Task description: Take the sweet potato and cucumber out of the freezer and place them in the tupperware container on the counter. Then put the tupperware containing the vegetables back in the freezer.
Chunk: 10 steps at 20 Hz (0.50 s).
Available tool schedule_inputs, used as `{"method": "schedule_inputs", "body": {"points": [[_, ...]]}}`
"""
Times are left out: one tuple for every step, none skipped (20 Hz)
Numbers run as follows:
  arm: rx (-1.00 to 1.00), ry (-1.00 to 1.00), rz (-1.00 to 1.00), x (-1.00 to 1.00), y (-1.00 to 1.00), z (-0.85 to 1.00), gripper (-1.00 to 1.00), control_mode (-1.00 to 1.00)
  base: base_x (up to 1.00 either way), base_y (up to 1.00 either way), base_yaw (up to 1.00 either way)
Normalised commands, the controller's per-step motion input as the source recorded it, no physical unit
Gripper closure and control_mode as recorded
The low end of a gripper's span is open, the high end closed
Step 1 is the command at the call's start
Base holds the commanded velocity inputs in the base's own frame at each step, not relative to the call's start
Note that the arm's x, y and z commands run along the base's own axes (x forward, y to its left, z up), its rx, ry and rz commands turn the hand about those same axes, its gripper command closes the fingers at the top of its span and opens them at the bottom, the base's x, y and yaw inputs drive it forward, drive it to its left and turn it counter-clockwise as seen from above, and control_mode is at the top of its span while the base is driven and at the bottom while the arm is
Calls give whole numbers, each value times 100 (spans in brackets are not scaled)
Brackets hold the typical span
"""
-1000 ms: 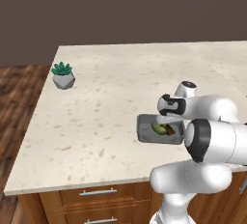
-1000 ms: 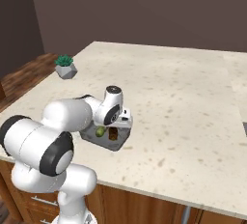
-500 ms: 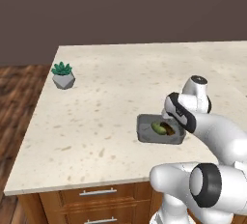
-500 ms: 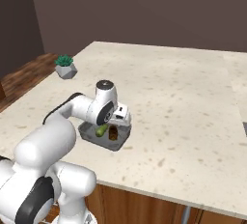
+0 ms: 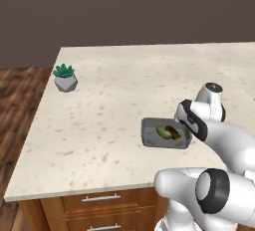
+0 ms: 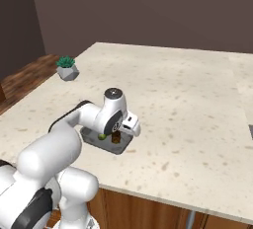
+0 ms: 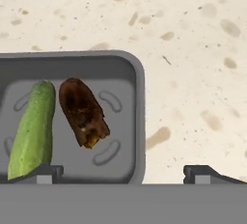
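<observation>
Since the earlier frame the arm has swung rightward and lifted. Gripper [image 7: 123, 172], released and spread wide, hovers over the tupperware container [image 7: 137, 121] on the counter [image 5: 114, 95]; inside lie the cucumber [image 7: 31, 129] and, beside it, the sweet potato [image 7: 83, 112]. Far corner: potted succulent [image 5: 65, 77].

Counter [image 5: 114, 100]: beige speckled stone, smooth, matt. Tub [image 7: 137, 121]: dark grey plastic look, smooth, dull sheen. Cucumber [image 7: 31, 131]: green skin, smooth, faintly glossy. Sweet potato [image 7: 83, 112]: dark brown, rough, mottled. Drawers [image 5: 99, 205]: brown wood, silver metal handles. Pot [image 5: 65, 82]: faceted pale grey, matt. Floor [image 5: 20, 105]: dark wood planks.
</observation>
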Motion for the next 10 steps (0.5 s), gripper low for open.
{"method": "schedule_inputs", "body": {"points": [[11, 0, -9, 8, -29, -1, -100, -100, 0, 0, 0], [12, 1, -7, 14, -24, -3, -100, -100, 0, 0, 0], [11, 1, -6, 15, -14, -8, -100, -100, 0, 0, 0], [11, 2, -4, 21, -9, -14, -100, -100, 0, 0, 0], [10, 3, -4, 20, -7, -17, -100, -100, 0, 0, 0], [9, 4, -3, 19, -1, -25, -100, -100, 0, 0, 0], [8, 5, -3, 19, 0, -30, -100, -100, 0, 0, 0], [7, 5, -2, 18, 0, -31, -100, -100, 0, 0, 0], [6, 5, -2, 19, 0, -35, -100, -100, 0, 0, 0], [4, 5, -1, 19, 0, -36, -100, -100, 0, 0, 0]]}}
